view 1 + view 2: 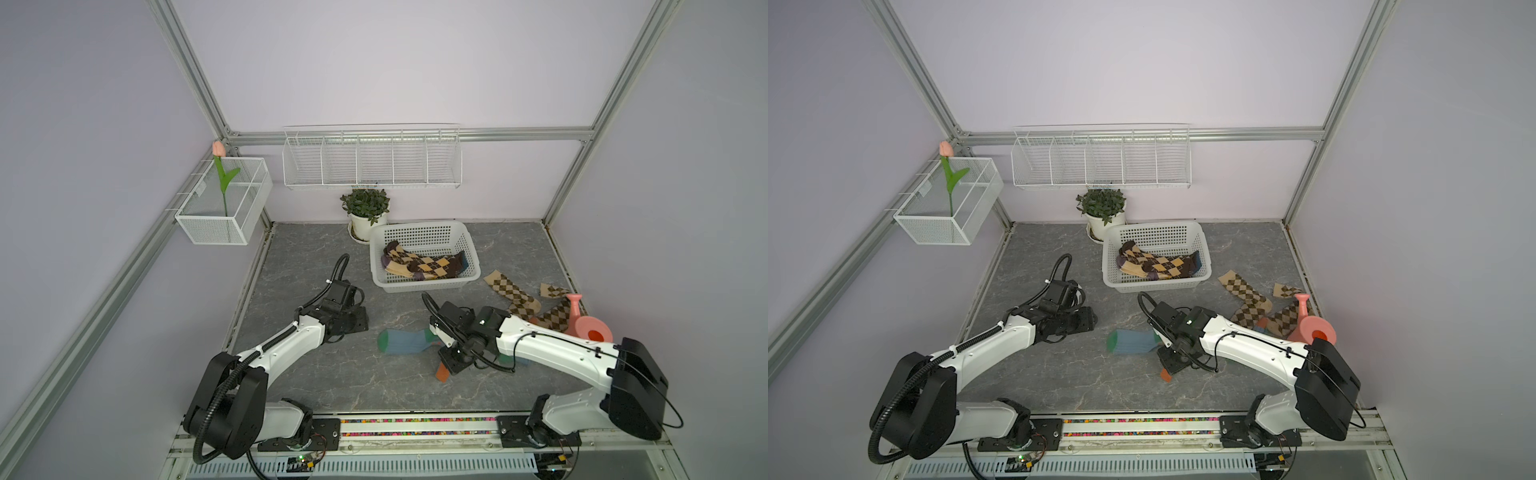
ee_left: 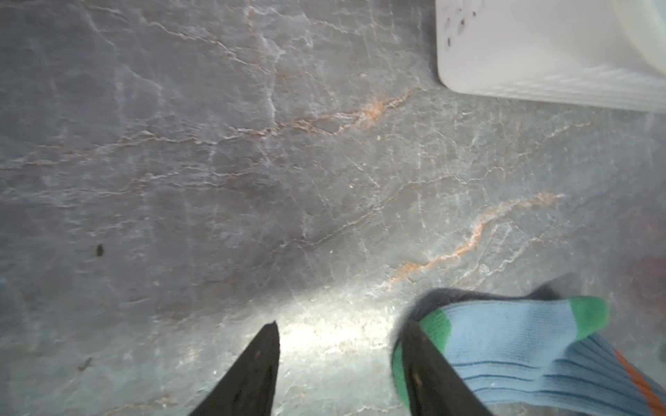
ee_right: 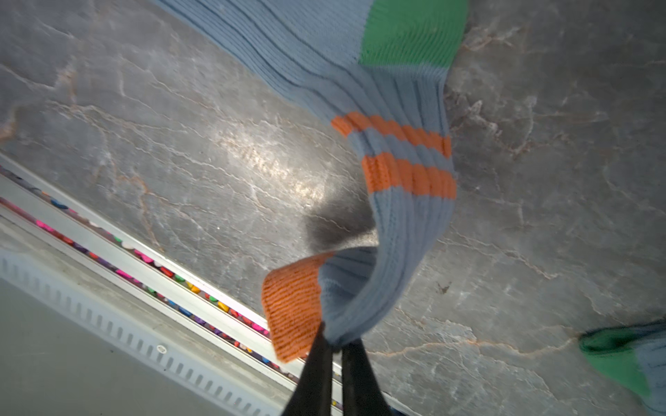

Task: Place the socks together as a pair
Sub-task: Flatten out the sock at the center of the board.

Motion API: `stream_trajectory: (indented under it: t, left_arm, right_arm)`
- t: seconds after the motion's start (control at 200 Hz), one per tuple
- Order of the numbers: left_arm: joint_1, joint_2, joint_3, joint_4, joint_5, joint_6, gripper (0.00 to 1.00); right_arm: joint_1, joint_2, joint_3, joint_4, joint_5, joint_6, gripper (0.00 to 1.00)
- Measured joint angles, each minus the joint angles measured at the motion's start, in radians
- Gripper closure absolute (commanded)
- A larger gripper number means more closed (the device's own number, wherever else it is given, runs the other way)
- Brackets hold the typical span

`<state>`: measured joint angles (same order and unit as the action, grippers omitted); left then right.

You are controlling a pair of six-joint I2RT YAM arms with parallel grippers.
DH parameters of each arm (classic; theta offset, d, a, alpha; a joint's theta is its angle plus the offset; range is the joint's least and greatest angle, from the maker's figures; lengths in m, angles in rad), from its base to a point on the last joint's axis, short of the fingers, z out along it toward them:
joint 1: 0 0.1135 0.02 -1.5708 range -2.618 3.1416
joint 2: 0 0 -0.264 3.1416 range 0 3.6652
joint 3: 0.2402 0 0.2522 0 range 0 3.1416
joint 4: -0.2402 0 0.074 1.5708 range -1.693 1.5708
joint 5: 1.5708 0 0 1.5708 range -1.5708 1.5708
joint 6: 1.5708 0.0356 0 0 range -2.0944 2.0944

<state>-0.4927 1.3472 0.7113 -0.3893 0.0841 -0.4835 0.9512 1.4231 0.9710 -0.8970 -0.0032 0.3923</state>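
Observation:
A blue sock [image 1: 405,341] with a green toe and orange stripes lies at mid-table. My right gripper [image 3: 333,342] is shut on its orange-edged cuff [image 3: 292,306], which is raised off the table; in a top view this gripper [image 1: 451,363] sits at the sock's right end. A second blue sock [image 3: 627,360] pokes out beneath the right arm [image 1: 540,345]. My left gripper [image 2: 340,326] is open, nothing between its fingers, one finger [image 2: 425,363] over the green toe [image 2: 438,326]. Two dark-brown argyle socks [image 1: 424,262] lie in the basket. Tan argyle socks [image 1: 513,293] lie right of it.
The white plastic basket [image 1: 428,286] stands at the back of the table, with a potted plant [image 1: 365,208] at its back left corner. A pink watering can [image 1: 586,326] stands at the right edge among the tan socks. Wire racks [image 1: 372,160] hang on the walls.

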Motion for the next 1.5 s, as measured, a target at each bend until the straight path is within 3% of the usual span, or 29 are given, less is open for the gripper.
stream_trajectory:
  t: [0.235,0.565,0.8,0.94,1.255,1.499]
  left_arm:
    - [-0.111,0.094,0.039,0.006,0.023,0.000,0.43]
    - [-0.177,0.134,0.035,0.008,0.017,-0.013,0.54]
    - [-0.244,0.162,0.018,0.032,0.003,-0.047,1.00]
    - [-0.251,0.106,0.016,-0.014,-0.032,-0.060,1.00]
    - [-0.251,-0.264,0.144,-0.186,-0.183,-0.037,1.00]
    - [-0.251,-0.304,0.198,-0.350,-0.155,-0.039,1.00]
  right_arm:
    - [-0.001,0.044,0.014,-0.040,0.008,-0.019,0.93]
    - [-0.011,0.052,0.032,-0.029,0.005,-0.046,0.93]
    - [-0.059,0.020,0.022,-0.016,0.000,-0.067,0.93]
    - [-0.069,-0.028,0.022,-0.016,-0.006,-0.079,0.93]
    - [-0.080,-0.062,0.073,-0.058,0.048,-0.108,0.93]
    - [-0.070,-0.070,0.093,-0.076,-0.006,-0.129,0.93]
